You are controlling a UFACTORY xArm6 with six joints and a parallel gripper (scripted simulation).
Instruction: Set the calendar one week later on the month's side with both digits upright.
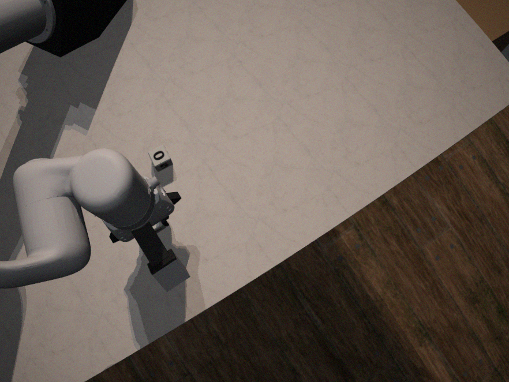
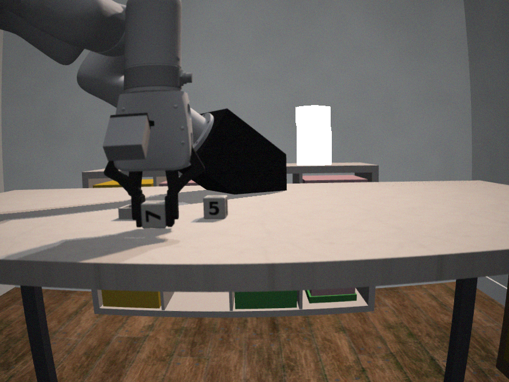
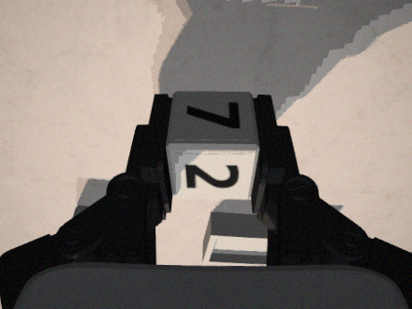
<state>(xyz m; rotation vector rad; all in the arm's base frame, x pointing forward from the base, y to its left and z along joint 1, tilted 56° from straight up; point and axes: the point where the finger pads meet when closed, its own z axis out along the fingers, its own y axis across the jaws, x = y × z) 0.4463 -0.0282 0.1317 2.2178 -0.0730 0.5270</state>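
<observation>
A pale digit cube (image 2: pixel 153 207) (image 3: pixel 206 136) sits between the gripper's fingertips, low at the table top. Its 7 faces the exterior view and its 2 faces up, both turned sideways. My gripper (image 2: pixel 154 223) (image 3: pixel 212 120) is shut on this cube, with a fingertip against each side. In the top view the arm hides it. A second cube (image 1: pixel 158 155) (image 2: pixel 214 207) stands flat on the table, 0 on top, an upright 5 towards the exterior camera. The tray (image 2: pixel 124 212) (image 3: pixel 236 225) is behind the held cube, mostly hidden by fingers and arm. The month's name is not visible.
The pale table (image 1: pixel 287 123) (image 2: pixel 328 225) has its near edge beyond the gripper's camera side. The second cube stands close to the right of the gripper in the exterior view. The black arm base (image 2: pixel 242 152) stands farther back. Arm shadows cross the table.
</observation>
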